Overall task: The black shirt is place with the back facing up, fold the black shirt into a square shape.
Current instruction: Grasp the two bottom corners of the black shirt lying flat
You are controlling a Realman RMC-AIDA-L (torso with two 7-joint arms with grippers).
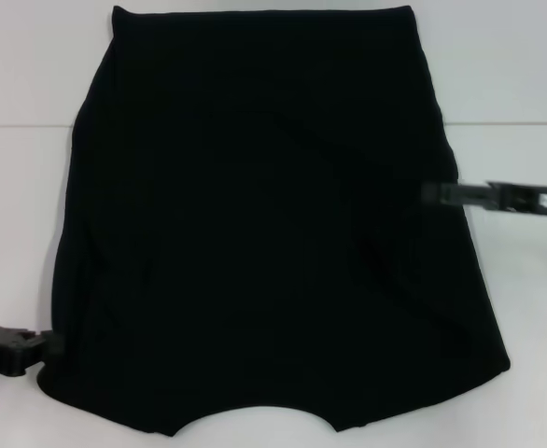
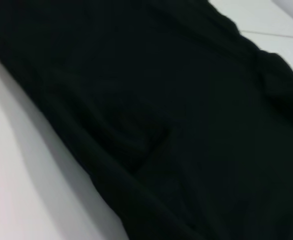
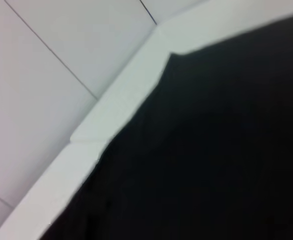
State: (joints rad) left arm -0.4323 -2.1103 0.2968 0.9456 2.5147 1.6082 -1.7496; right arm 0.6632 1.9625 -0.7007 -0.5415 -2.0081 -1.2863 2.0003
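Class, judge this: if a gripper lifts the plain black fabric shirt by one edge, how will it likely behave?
The plain black fabric shirt would probably droop, since soft wrinkles cross it. Pushed, it likely bunches rather than slides whole on the white table. It looks light for its spread.

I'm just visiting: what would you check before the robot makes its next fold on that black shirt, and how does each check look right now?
1. Large matte black fabric shirt lies flat on the white table: ok, mild wrinkles.
2. Sleeves tucked in: ok, none stick out.
3. Neckline at the near edge: ok.
4. Left hand at the near left edge: ok.
5. Right hand at the right edge: ok.
6. Either hand gripping fabric: cannot tell for the left, the right does not.
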